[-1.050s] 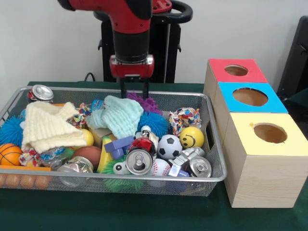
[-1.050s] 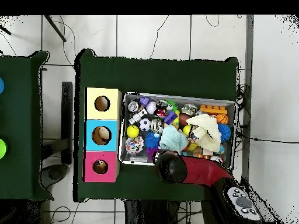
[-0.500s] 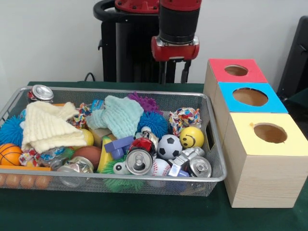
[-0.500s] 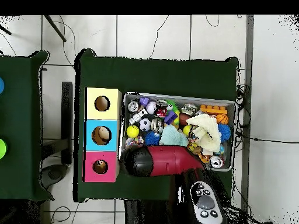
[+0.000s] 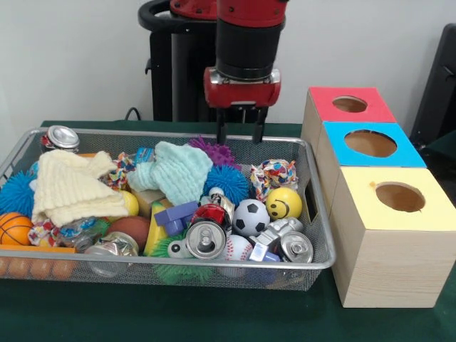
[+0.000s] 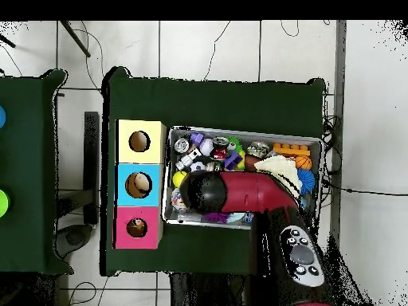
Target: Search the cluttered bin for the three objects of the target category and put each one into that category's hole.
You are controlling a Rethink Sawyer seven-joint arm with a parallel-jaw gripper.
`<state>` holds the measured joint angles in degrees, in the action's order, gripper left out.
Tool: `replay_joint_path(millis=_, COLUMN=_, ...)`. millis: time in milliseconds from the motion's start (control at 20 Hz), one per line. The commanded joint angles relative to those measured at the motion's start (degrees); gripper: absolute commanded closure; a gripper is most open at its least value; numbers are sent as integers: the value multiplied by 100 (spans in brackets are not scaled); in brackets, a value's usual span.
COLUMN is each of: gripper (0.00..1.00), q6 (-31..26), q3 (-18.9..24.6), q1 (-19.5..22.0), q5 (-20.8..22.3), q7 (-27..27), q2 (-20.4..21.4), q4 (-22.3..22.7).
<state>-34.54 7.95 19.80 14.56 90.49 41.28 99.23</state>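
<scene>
My gripper [image 5: 240, 134] hangs open and empty just above the far right part of the wire bin [image 5: 235, 266], over a purple spiky ball [image 5: 216, 152]. The bin holds balls: a soccer ball [image 5: 251, 216], a yellow smiley ball [image 5: 283, 203], a baseball [image 5: 237, 249] and a small basketball [image 5: 14, 228]. Cans lie at the front [image 5: 205, 239] and front right [image 5: 295, 246], and one stands at the far left [image 5: 61, 137]. A mint knit cloth [image 5: 174, 171] and a cream one [image 5: 68, 187] lie on top. In the overhead view the arm [image 6: 239, 192] hides the gripper.
Three boxes with round holes stand in a row beside the bin: red [image 5: 350, 104], blue [image 5: 370, 143], yellow [image 5: 400, 197]. From above they are the yellow [image 6: 139, 141], blue [image 6: 138, 185] and red [image 6: 136, 227] boxes. A blue spiky ball [image 5: 228, 182] and a crumpled colourful wrapper lie under the gripper's right side.
The arm swung from the bin's far middle up towards the red box, then came back left over the bin's far right. The gripper stayed open and empty.
</scene>
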Motion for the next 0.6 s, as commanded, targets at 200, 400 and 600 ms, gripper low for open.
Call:
replay_joint_path(millis=200, gripper=0, q6=-1311, q3=524, q1=556, q5=184, q7=-764, q2=-811, q4=-1880)
replay_joint_path(millis=400, gripper=0, q6=-1726, q3=542, q1=612, q5=198, q7=-818, q2=-833, q4=-2215)
replay_joint_path(millis=600, gripper=0, q6=-2167, q3=526, q1=557, q5=206, q7=-755, q2=-723, q4=-2419)
